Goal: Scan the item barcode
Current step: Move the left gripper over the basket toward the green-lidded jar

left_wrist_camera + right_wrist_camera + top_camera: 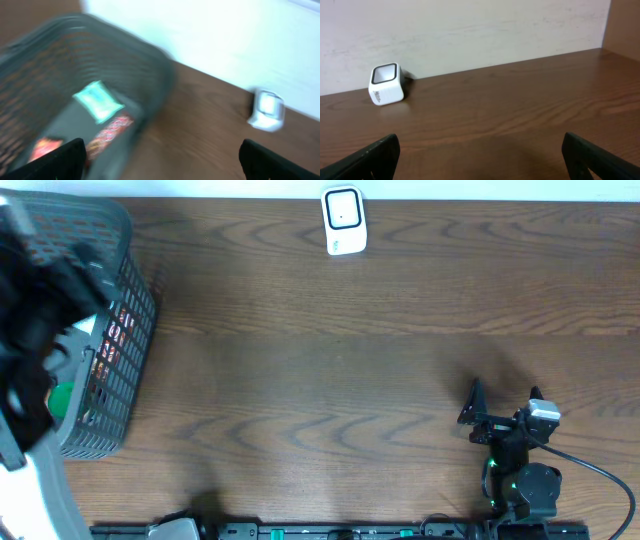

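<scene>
Soft even light; heavy blur in left wrist view

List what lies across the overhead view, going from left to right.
grey basket → white barcode scanner → right hand, open and empty

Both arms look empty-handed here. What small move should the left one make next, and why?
Probably lower the left gripper into the basket toward the teal packet: its fingers stand open and empty, the packet lies inside, and nothing is at the scanner yet. The wrist view is blurred, so exact aim is uncertain.
</scene>
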Robot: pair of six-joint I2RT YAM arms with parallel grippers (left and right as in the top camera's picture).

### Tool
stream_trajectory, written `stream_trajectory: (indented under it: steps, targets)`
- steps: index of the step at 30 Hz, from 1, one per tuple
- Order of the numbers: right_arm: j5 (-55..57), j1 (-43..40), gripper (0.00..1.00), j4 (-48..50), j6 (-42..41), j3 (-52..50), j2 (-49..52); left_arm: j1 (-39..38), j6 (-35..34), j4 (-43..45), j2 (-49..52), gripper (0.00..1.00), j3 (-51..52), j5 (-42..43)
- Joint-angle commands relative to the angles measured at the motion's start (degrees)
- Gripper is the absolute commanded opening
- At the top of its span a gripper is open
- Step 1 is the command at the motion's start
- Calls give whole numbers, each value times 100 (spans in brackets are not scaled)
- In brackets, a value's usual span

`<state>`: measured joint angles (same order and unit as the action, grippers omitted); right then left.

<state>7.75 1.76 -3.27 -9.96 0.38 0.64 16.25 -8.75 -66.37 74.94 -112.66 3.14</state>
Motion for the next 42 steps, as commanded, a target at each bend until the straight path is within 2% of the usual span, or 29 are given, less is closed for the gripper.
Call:
stream_trajectory:
  steps: [1,2,7,15,27,36,42]
  targets:
    - [76,-37,99,-20,61,-7,-26,769,-422,-203,358,98,-120,-229]
    - [76,-37,99,-20,61,-7,-26,1130,-492,-376,535,98,-120,-232]
    - [76,-37,99,-20,61,-7,-26,1759,-522,-857,968,98,-114,-232]
    - [76,-37,99,-20,61,-7,-26,2070,-612,-1287,1541,98,328,-234]
    - [76,-37,99,-20,61,-7,-26,2295,-365,-153,1755,98,2400,-262]
    - [76,-37,99,-20,61,-7,-26,2590,-238,308,1818,98,2822,-251]
    - [76,-37,99,-20,61,-7,-26,2590,-223,267,2312,98,2835,-256]
